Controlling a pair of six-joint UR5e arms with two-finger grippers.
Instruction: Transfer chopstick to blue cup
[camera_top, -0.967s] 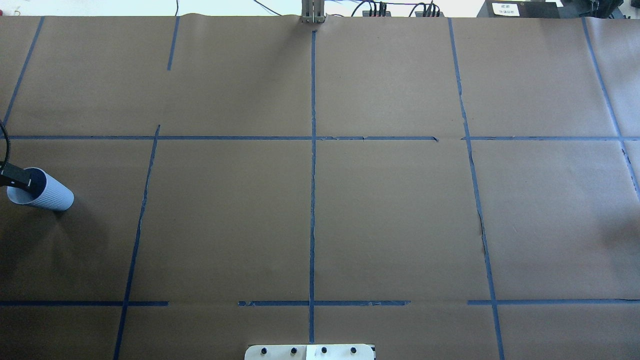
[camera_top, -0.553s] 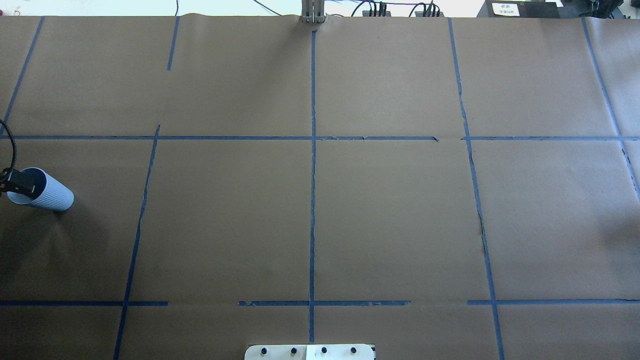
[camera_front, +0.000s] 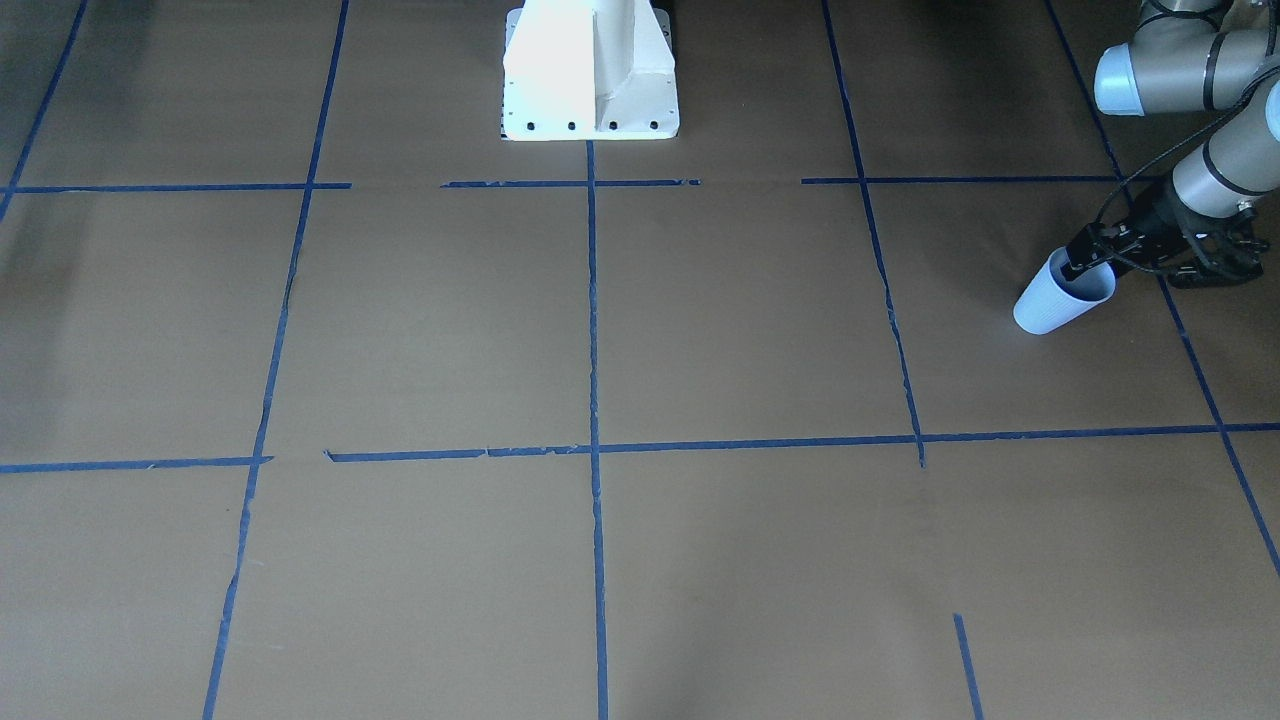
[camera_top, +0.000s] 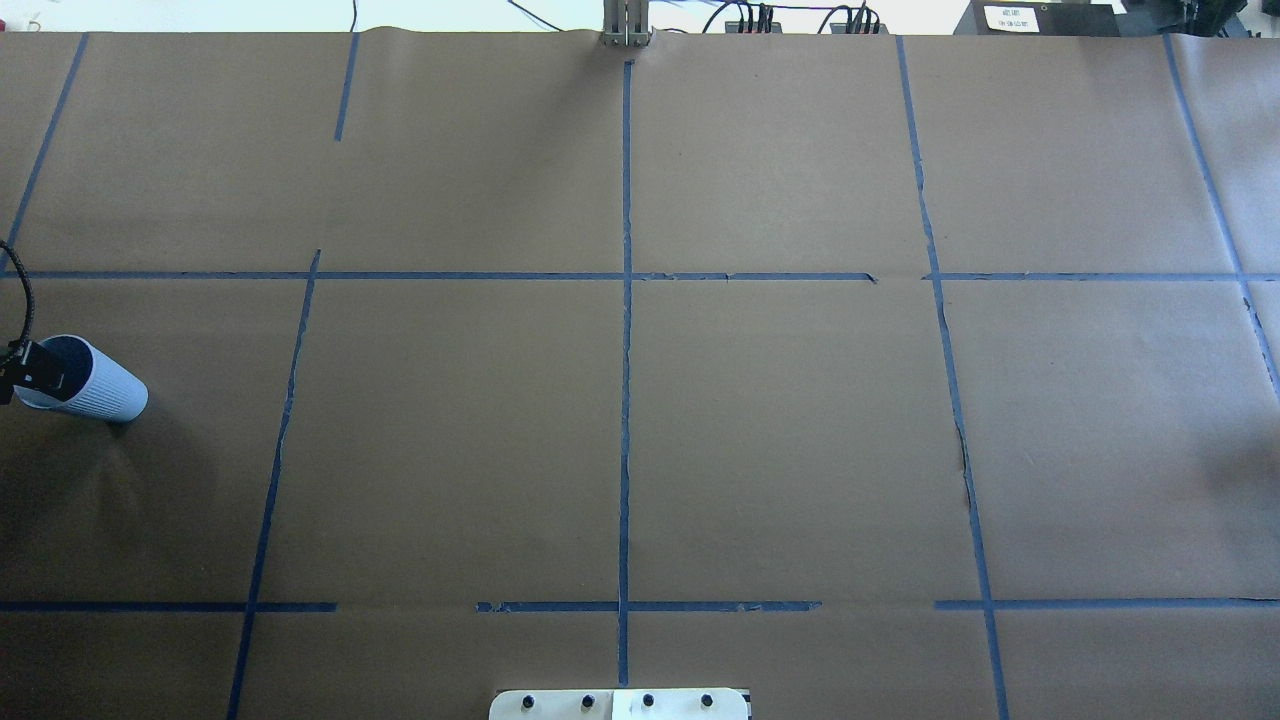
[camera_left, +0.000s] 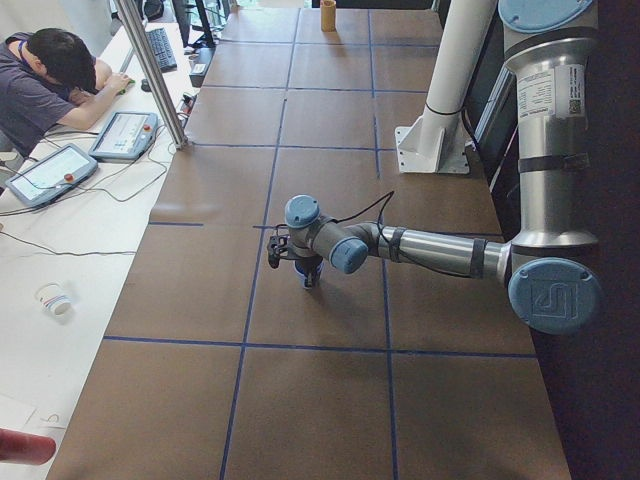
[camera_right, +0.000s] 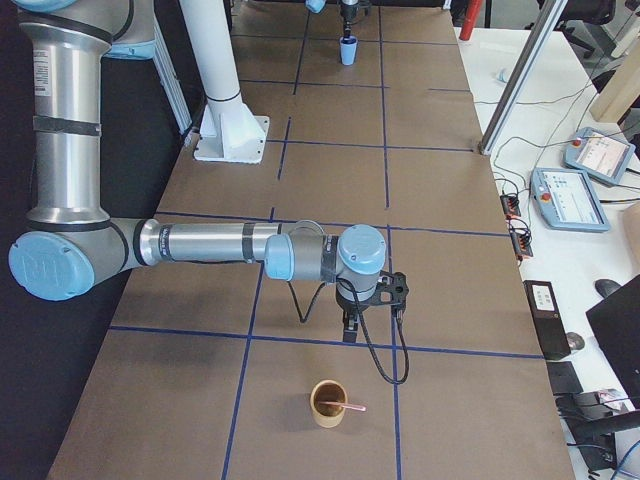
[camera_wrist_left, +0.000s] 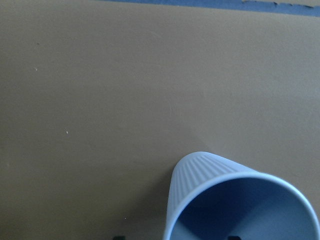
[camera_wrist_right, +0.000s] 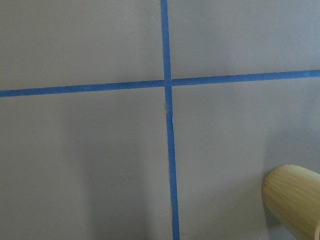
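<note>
The pale blue ribbed cup (camera_top: 100, 388) (camera_front: 1050, 300) stands at the table's far left on my side. My left gripper (camera_top: 38, 370) (camera_front: 1085, 268) is at its rim. In the left wrist view the cup (camera_wrist_left: 210, 175) fills the lower right, and two fingertips show apart at the bottom edge, one outside the wall and one inside, so the gripper is open. The pink chopstick (camera_right: 347, 406) leans in a bamboo cup (camera_right: 328, 403) (camera_wrist_right: 295, 205). My right gripper (camera_right: 372, 318) hangs just behind that cup; I cannot tell whether it is open or shut.
Brown paper with blue tape lines covers the table. The white robot base (camera_front: 590, 70) sits at the middle of my edge. A metal post (camera_left: 150, 70) and a desk with tablets and a seated person (camera_left: 50, 80) line the far side.
My left gripper has come down a little at the blue cup's mouth. The cup itself has stayed where it was.
</note>
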